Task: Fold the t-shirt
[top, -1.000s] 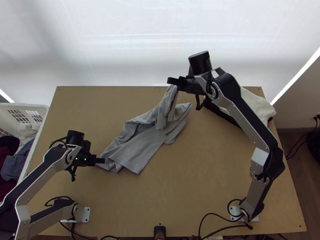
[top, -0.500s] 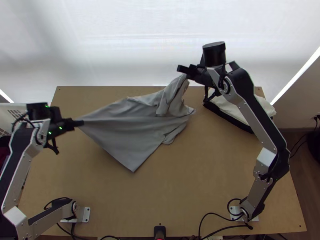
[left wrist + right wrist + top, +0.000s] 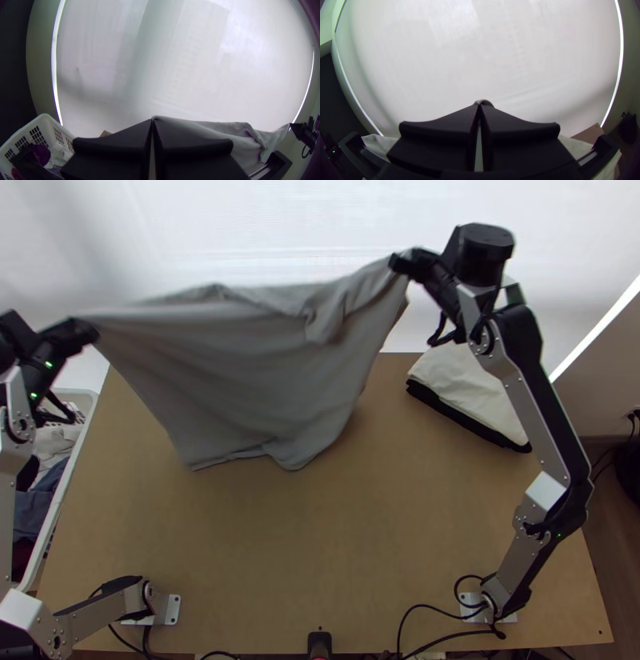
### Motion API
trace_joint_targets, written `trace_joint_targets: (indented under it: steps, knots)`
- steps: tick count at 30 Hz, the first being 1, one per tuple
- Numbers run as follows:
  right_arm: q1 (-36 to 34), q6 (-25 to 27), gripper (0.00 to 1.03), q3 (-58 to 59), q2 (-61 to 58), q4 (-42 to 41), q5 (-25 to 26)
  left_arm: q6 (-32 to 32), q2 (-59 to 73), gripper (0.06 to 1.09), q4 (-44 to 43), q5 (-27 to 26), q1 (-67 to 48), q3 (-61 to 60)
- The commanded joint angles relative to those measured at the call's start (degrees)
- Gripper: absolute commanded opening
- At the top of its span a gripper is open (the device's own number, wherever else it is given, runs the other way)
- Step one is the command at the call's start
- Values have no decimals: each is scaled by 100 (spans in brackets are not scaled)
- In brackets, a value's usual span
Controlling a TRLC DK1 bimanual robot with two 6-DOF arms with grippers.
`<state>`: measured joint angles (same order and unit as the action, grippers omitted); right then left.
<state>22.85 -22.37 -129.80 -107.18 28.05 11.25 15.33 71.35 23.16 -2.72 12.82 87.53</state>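
T-shirt: one, grey, stretched between the two grippers over the far left and middle of the worktop; the upper edge is drawn out sideways with a slight sag, and the rest hangs below it in soft folds.
T-shirt's lower edge: uneven, with one corner at the left and one rounded lobe nearer the middle; whether it touches the worktop I cannot tell.
Bunched part: one, a small gathered fold near the right-hand end of the upper edge.
Grippers: two, each with two fingers, both at the t-shirt.
Left gripper: closed on the t-shirt's left upper end, beyond the worktop's left edge; in the left wrist view the cloth comes out from between its fingertips.
Right gripper: closed on the t-shirt's right upper end, higher up the top view; in the right wrist view a small bit of grey cloth shows at its fingertips.
Folded pile: one, at the worktop's far right, with white cloth on top and black cloth beneath; how many pieces each holds I cannot tell.
Basket: one, white and slotted, just beside the worktop's left side, holding white, blue-grey and dark red cloths, too heaped to count.
Backdrop: one pale screen behind the worktop.
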Motion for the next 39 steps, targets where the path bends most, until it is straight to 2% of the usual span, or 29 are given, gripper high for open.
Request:
trace_joint_targets:
  steps: [1,8,14,23,28,34,37,39]
  knots:
    - [-255,690,3,-28,540,-757,211,444,-227,10,-593,96,98,335]
    - [-615,1736,3,693,1366,-2129,334,506,-535,10,-1815,545,19,309]
    - [-387,2553,3,1721,2658,-2805,326,479,-1000,10,-2571,720,-95,151]
    - [44,2720,3,3655,5154,-2893,317,435,-2363,10,-2966,1063,-113,-728]
    - [88,2703,3,3936,6147,-2313,343,427,-3189,10,-3107,1327,-78,-1405]
    - [26,2712,3,3198,6305,-1390,466,576,-3637,10,-2676,1494,-95,-1554]
    - [26,2562,3,3127,6437,-872,484,594,-3769,10,-2377,1494,-139,-1598]
    - [26,2281,3,3127,6552,-467,484,585,-3883,10,-2210,1485,-166,-1669]
